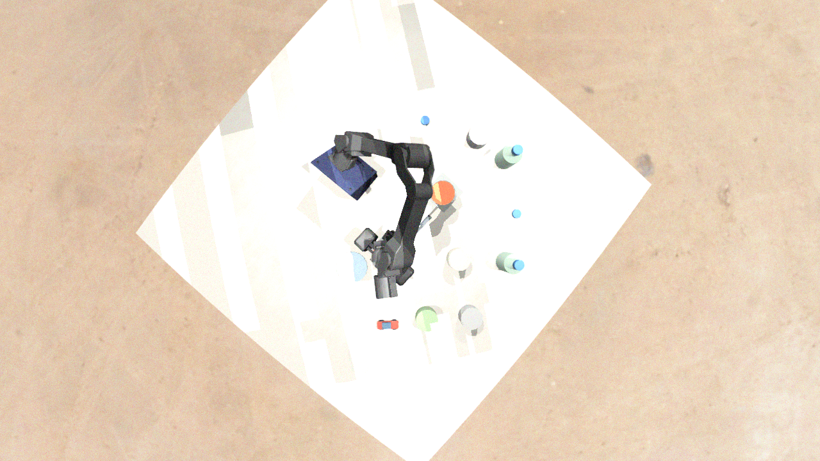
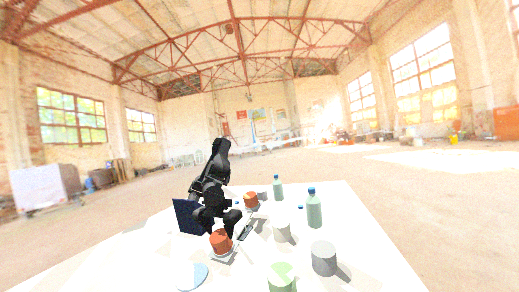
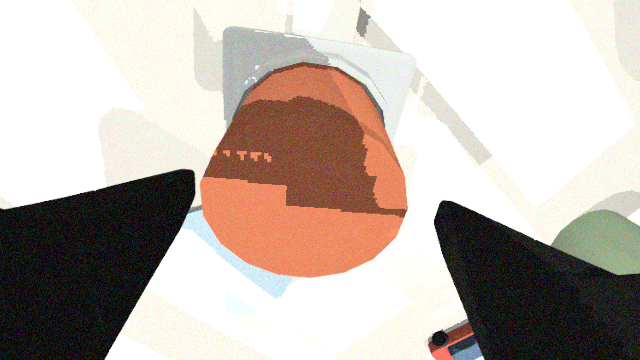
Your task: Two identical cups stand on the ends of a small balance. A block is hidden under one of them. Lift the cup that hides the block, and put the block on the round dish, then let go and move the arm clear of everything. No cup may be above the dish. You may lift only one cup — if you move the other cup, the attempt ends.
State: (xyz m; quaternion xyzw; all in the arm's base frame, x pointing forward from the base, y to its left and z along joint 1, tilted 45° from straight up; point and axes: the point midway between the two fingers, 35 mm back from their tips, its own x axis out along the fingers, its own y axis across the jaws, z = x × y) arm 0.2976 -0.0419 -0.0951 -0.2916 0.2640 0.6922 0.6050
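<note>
My gripper [image 2: 220,235] [image 3: 319,197] is open and empty, its fingertips on either side of the near orange cup [image 2: 220,243] [image 3: 305,240], at about the height of its top. A gap shows at each side in the wrist view. This cup stands upright on the near end plate of the balance [image 2: 219,257] [image 3: 250,50]. The arm hides it in the top view. The far orange cup [image 1: 444,193] [image 2: 250,199] stands on the other end. The light blue round dish [image 1: 359,266] [image 2: 200,275] [image 3: 207,231] lies beside the near end. No block is visible.
A dark blue box [image 1: 358,177] [image 2: 185,217] stands by the arm's base. A green cylinder [image 1: 425,317] [image 2: 282,279] [image 3: 600,240], a grey one [image 1: 471,317] [image 2: 323,259], a pale one [image 1: 459,258] [image 2: 281,232] and two bottles stand on the other side. A red toy car [image 1: 387,324] is near the dish.
</note>
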